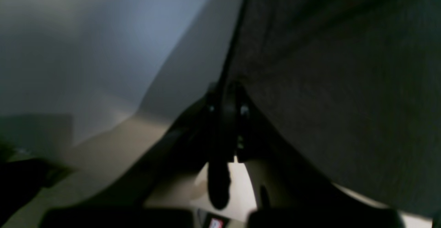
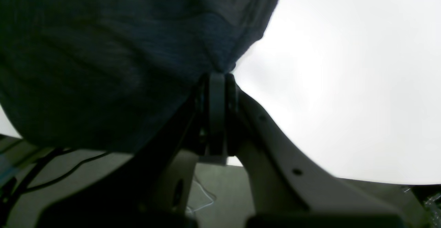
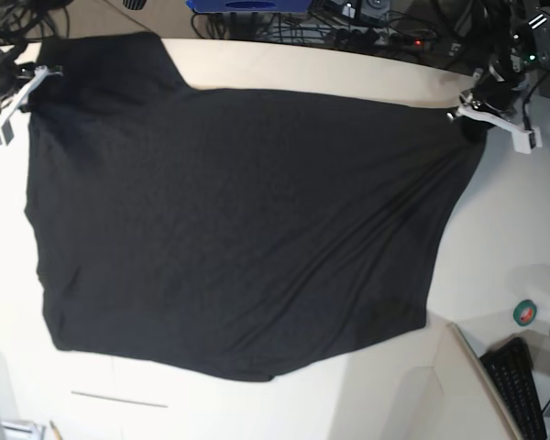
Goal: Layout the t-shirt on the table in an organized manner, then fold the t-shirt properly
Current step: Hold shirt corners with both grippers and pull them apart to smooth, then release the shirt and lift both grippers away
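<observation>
The step in hand looks like the laying-out: the shirt (image 3: pixel 229 229) is spread wide across the table (image 3: pixel 495 238) and stretched between the two arms at its far corners, and no fold is made yet. In the base view the left gripper (image 3: pixel 472 117) sits at the shirt's far corner on that view's right, and the right gripper (image 3: pixel 35 81) at the far corner on its left. Each wrist view shows the jaws pressed together with a pinch of black cloth caught between them: the left gripper (image 1: pixel 225 93) on a taut edge that runs up and away, the right gripper (image 2: pixel 217 78) on a bunched corner. The near hem lies close to the table's near edge and curves loosely; faint wrinkles fan out from the left grip. The next move, as a judgement, calls for settling the cloth flat and smoothing those wrinkles before letting go, then taking new holds for the first fold. The cloth is matte, soft, finely knit and limp, so it should sag and drag rather than keep a line. The tabletop is smooth, pale and hard, with a curved far edge. No print shows on the upturned side.
</observation>
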Controlling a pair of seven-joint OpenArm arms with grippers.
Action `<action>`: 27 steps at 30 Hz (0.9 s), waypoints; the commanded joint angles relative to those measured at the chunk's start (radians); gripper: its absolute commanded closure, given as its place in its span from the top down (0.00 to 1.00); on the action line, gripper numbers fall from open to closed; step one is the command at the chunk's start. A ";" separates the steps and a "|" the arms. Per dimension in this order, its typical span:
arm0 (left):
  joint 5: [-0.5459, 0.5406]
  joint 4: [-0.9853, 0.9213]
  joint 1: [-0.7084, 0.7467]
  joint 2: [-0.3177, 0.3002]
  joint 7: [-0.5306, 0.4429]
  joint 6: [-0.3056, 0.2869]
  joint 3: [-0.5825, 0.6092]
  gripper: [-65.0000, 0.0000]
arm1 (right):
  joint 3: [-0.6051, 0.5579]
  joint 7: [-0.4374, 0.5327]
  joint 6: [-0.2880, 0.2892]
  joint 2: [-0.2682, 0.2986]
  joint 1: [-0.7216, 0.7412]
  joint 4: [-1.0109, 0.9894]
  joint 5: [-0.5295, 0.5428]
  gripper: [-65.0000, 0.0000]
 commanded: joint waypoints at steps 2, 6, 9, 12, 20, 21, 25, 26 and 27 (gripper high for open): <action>-0.006 0.051 0.011 -0.013 0.044 0.000 -0.022 0.00 | 0.004 0.009 0.001 0.014 -0.013 0.038 0.003 0.00; -0.005 0.116 0.010 -0.010 0.133 0.000 -0.020 0.00 | 0.000 -0.045 0.001 0.014 -0.006 0.061 0.003 0.00; -0.005 0.128 0.005 -0.007 0.133 0.002 -0.018 0.00 | -0.005 -0.064 0.001 0.006 0.016 0.105 0.003 0.00; -0.005 0.116 -0.030 -0.010 0.135 0.002 -0.017 0.00 | -0.005 -0.064 0.001 -0.001 0.065 0.108 0.000 0.00; -0.005 0.035 -0.134 -0.033 0.135 0.002 0.077 0.00 | -0.006 -0.179 0.001 0.003 0.252 0.071 -0.001 0.00; -0.005 0.018 -0.150 -0.033 0.135 0.002 0.080 0.00 | -0.006 -0.182 0.001 0.005 0.274 0.058 -0.003 0.00; -0.005 -0.047 -0.225 -0.033 0.135 0.002 0.074 0.00 | -0.008 -0.180 0.001 0.019 0.352 -0.015 -0.003 0.00; -0.005 -0.067 -0.248 -0.033 0.135 0.002 0.074 0.00 | -0.008 -0.180 0.001 0.020 0.370 -0.039 -0.012 0.00; -0.005 -0.082 -0.270 -0.033 0.135 0.003 0.074 0.00 | -0.008 -0.179 0.001 0.028 0.390 -0.058 -0.038 0.00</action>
